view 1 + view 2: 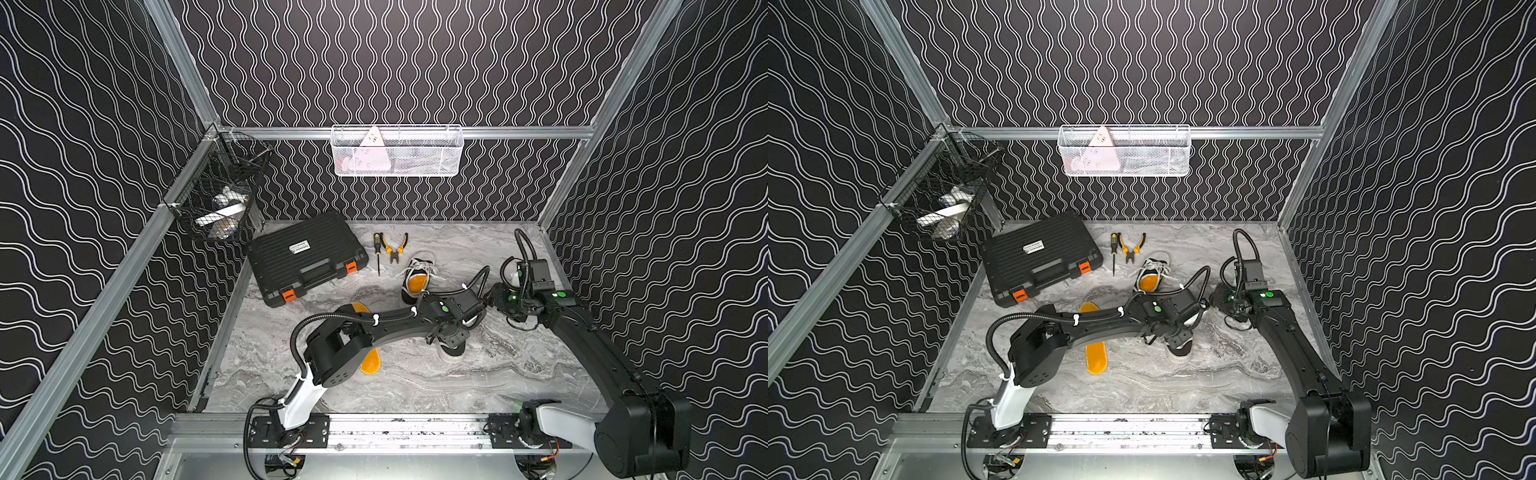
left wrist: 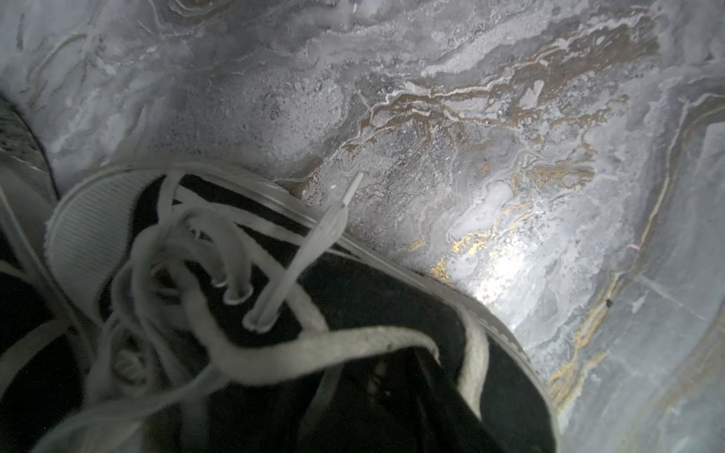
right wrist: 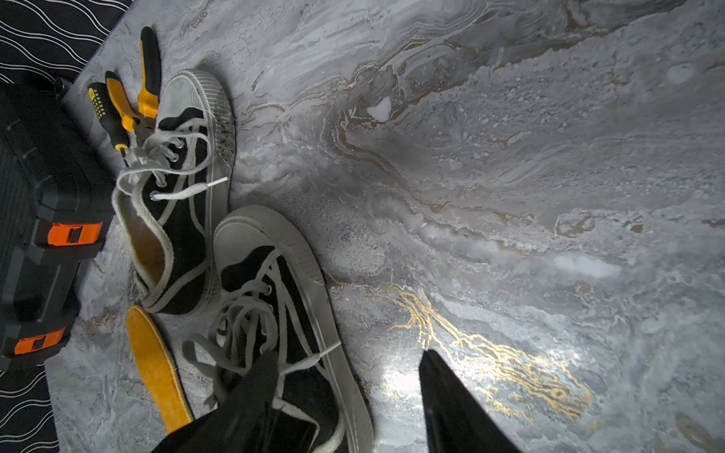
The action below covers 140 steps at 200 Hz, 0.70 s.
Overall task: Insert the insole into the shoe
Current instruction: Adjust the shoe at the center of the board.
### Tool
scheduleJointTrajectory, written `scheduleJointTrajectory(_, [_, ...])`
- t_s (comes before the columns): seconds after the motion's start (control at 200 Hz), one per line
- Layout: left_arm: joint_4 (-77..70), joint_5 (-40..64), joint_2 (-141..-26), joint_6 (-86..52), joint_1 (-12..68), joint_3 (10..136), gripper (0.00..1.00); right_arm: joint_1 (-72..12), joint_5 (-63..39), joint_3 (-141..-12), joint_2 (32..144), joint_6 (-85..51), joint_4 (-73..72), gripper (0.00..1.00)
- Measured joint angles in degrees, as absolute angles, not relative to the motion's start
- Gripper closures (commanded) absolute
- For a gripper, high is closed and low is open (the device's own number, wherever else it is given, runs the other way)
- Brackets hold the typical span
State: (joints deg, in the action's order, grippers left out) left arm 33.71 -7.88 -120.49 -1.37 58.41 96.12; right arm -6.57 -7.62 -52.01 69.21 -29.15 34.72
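Both top views look from high above the six o'clock edge of the table (image 1: 415, 386). They look over the base rail (image 1: 407, 428) and tilt down toward the back wall (image 1: 395, 62) at twelve. They share nearly the whole scene, shifted slightly sideways. The left wrist camera sits very close over the shoe (image 2: 353, 298), facing down onto its laces and toe cap, with bare marble beyond. The right wrist camera hangs farther off, on the three o'clock side of the table, facing toward ten o'clock. It takes in that shoe, the second shoe (image 3: 176, 188), the insole (image 3: 157, 364), pliers (image 3: 147, 78), screwdriver (image 3: 106, 113) and toolbox (image 3: 39, 215). Both wrist views share the shoe's laced front.
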Motion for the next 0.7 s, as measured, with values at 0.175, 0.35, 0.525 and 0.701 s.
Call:
scheduleJointTrajectory(0.175, [35.5,-7.7,-116.4,-1.2,58.4,96.8,0.52,-6.7,-8.5,-51.7,69.5,-29.1,34.5,0.41])
scheduleJointTrajectory(0.35, [37.0,-9.2,-118.8,0.8,58.3,97.4,0.55,-6.7,-8.9,-51.4,69.7,-29.1,34.5,0.41])
scheduleJointTrajectory(0.525, [37.2,-10.9,-120.7,1.6,58.2,97.7,0.54,-6.6,-8.4,-51.5,69.7,-29.1,35.2,0.41])
scheduleJointTrajectory(0.701, [36.6,-13.8,-125.3,3.2,58.0,100.3,0.49,-6.6,-7.7,-52.2,69.8,-29.1,35.6,0.40])
